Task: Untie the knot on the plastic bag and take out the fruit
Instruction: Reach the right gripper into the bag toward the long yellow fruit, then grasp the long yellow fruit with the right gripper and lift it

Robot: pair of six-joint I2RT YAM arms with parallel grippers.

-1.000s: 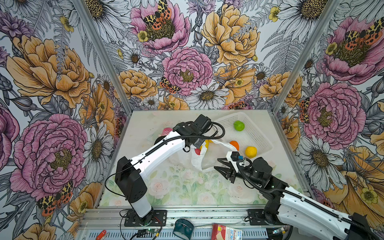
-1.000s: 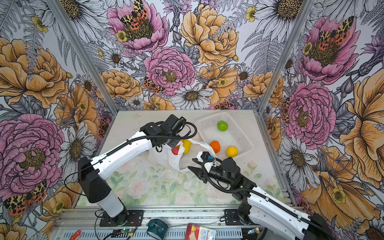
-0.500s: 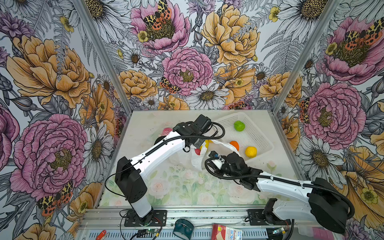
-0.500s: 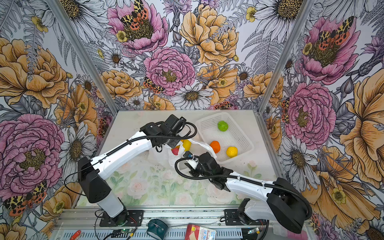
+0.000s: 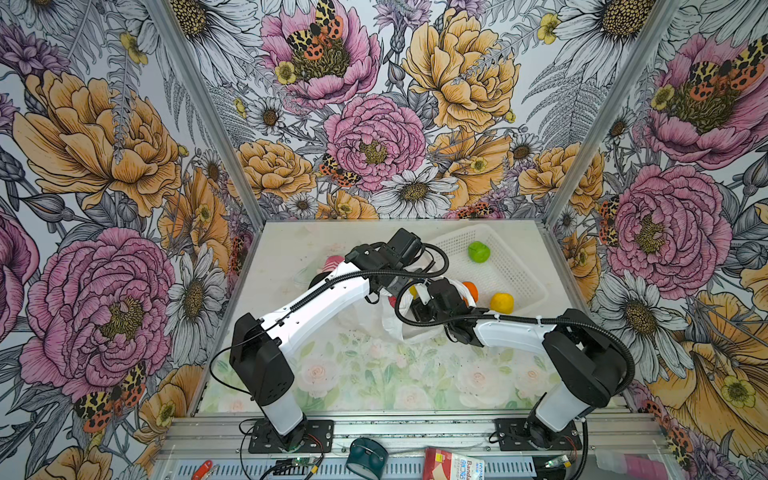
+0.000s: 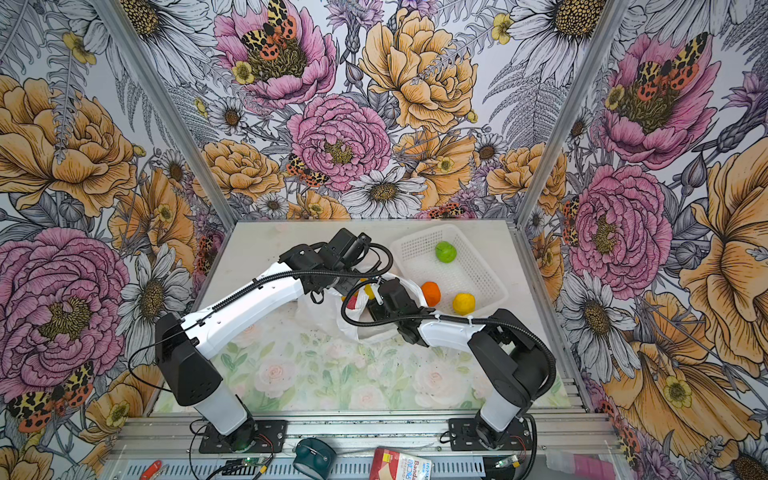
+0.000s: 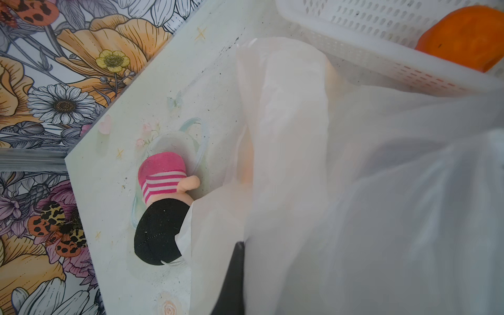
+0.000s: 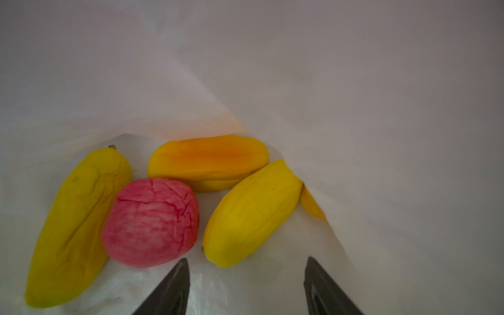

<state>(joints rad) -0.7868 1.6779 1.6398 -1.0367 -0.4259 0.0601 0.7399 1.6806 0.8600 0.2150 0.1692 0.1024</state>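
The white plastic bag [image 5: 376, 322] lies mid-table with its mouth held open; the knot is not visible. My left gripper [image 7: 243, 246] is shut on a fold of the bag's rim, with only one black finger [image 7: 233, 275] showing. My right gripper [image 8: 246, 261] is inside the bag, open and empty. Just ahead of its fingertips lie the fruit: a pink-red round one [image 8: 151, 222], a yellow one [image 8: 251, 212], a long yellow one [image 8: 79, 223] and a yellow-orange one [image 8: 208, 161]. In both top views the right wrist [image 5: 438, 299] [image 6: 395, 297] sits at the bag's mouth.
A white perforated basket [image 5: 453, 243] at the back right holds a green fruit [image 5: 478, 252], an orange one [image 5: 470, 291] and a yellow one [image 5: 501, 302]. A pink-and-white striped toy with a black part [image 7: 161, 180] lies on the table behind the bag.
My right arm has swung from the front of the table into the bag's mouth, and its jaws have opened wider. The left arm has held still with the bag.
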